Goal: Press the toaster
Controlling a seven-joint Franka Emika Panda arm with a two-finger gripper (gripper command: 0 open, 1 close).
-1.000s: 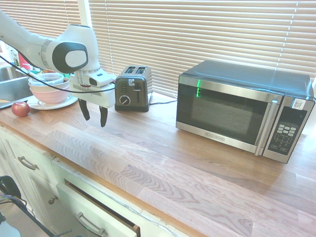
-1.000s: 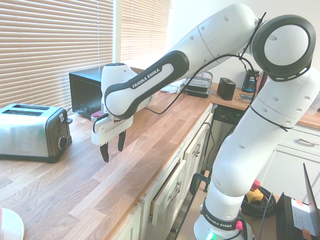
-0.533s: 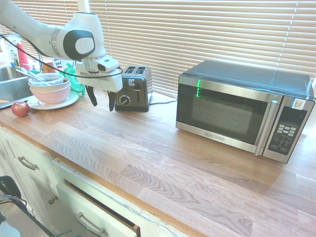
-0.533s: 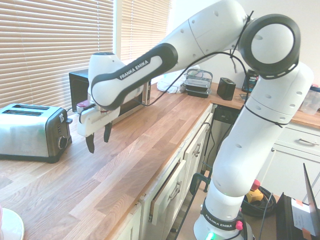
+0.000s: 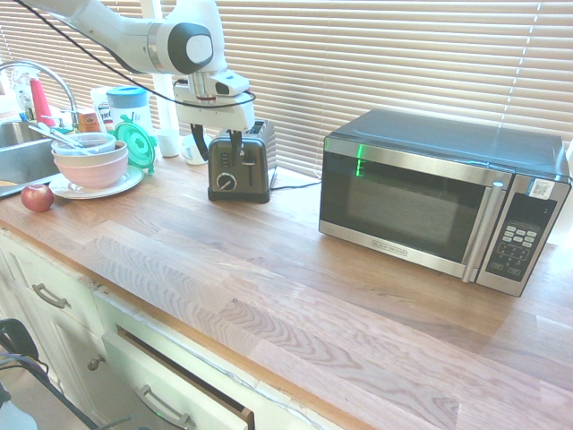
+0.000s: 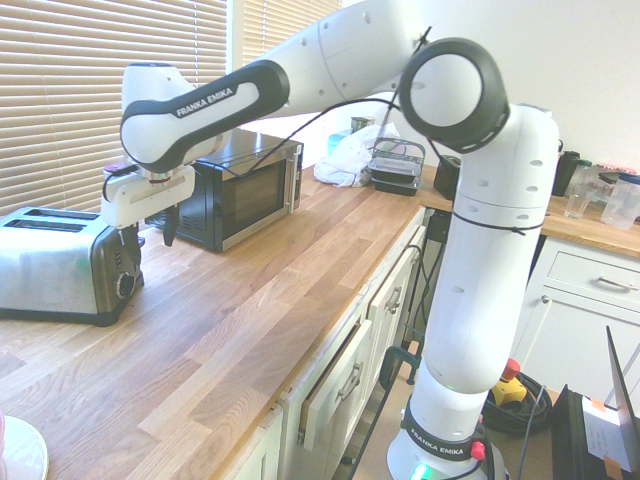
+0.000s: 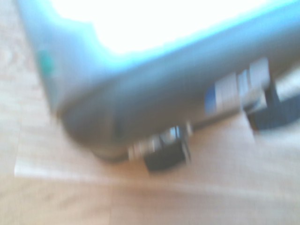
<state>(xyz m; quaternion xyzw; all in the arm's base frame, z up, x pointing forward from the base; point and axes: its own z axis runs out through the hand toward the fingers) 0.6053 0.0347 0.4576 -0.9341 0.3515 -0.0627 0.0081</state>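
Observation:
The small steel toaster [image 5: 242,167] with a black front, round dial and lever slot stands at the back of the wooden counter [image 5: 269,278], left of the microwave. My gripper [image 5: 215,145] hangs open just above its black front end, fingers pointing down, both left of the lever slot. From the other side, the toaster [image 6: 58,265] sits at the far left and the gripper [image 6: 145,234] hovers over its near end, above the lever knob. The wrist view shows the toaster [image 7: 140,93] very close and blurred.
A large steel-and-black microwave [image 5: 439,202] stands to the toaster's right. Stacked bowls on a plate [image 5: 89,159], a red apple [image 5: 38,197], a green lid and the sink [image 5: 16,148] are to its left. A drawer [image 5: 179,381] below the counter edge is slightly ajar.
The gripper has risen from low over the counter in front-left of the toaster and swung toward the window, ending above the toaster's front end. It stays open.

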